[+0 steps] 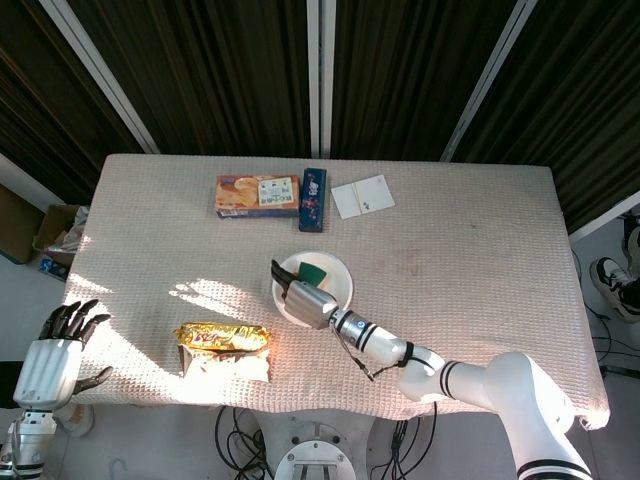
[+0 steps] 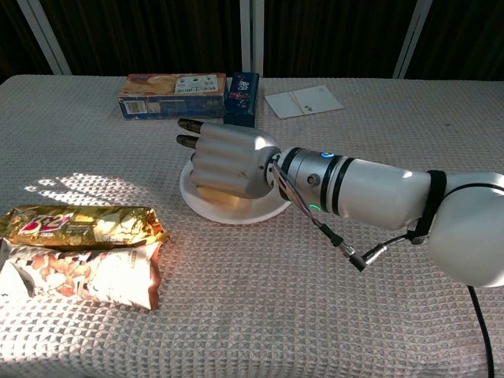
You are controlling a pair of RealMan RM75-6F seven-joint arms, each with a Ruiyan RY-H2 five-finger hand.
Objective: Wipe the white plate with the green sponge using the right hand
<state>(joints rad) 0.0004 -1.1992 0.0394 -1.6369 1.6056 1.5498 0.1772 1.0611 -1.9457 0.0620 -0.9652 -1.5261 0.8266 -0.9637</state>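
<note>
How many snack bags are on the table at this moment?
2. Both lie side by side near the table's front left edge: a gold snack bag behind a white-and-orange snack bag. None seems hidden.

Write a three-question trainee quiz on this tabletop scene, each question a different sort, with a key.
1. True or false: the green sponge lies on the white plate.
2. Which item sits nearest the table's front left edge?
A. snack bags
B. biscuit box
C. white card
3. Fill in: the right hand is over the plate's ____ side, near or far.

Key: 1 true; 2 A; 3 near.
</note>
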